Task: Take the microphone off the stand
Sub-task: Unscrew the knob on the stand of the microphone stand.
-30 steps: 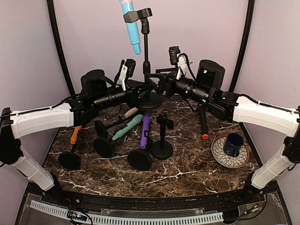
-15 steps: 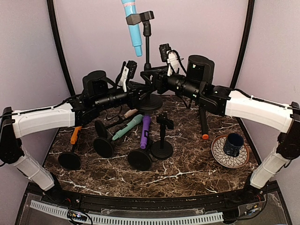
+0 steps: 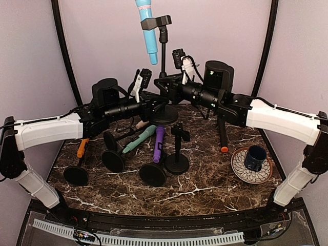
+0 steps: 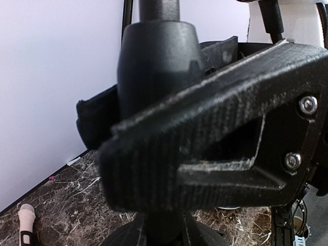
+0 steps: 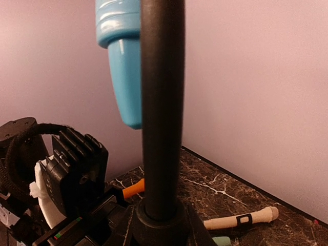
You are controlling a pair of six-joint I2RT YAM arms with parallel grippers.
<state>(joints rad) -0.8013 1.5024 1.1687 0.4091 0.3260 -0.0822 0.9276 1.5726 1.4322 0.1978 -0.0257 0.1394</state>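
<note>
- Tool check: your left tool [image 3: 155, 105], what has it got?
- It is clamped narrow on the stand [image 3: 163, 61], low on the pole just above the round base. In your left wrist view its fingertips are around the pole at the bottom. Treat that as your anchor.
- And the right tool [image 3: 165, 88]?
- It reaches in from 3 o'clock and sits at the pole a little higher up. Your right wrist view shows the pole close up, with the fingertips around it at the bottom, but I cannot tell whether it is wide or narrow, or whether it touches.
- Where is the microphone [image 3: 147, 32]?
- At 12 o'clock, high over the far side of the table [image 3: 215, 179]. It is the blue one, held in the clip [image 3: 158, 21] at the top of the stand. Its head is up and its tail hangs toward 6 o'clock, slightly tilted, well above both tools.
- How will it handle?
- You should find it light and stiff, I judge: a hard barrel, smooth and tapered, so likely slippery. The clip probably holds by friction alone, so expect a sudden release rather than real weight.
- Where to take hold?
- Grip across the bare barrel below the clip, not at the very tail, where the taper could squeeze it out. Draw along the barrel's own line. A sideways pull would likely lever the tall stand over.
</note>
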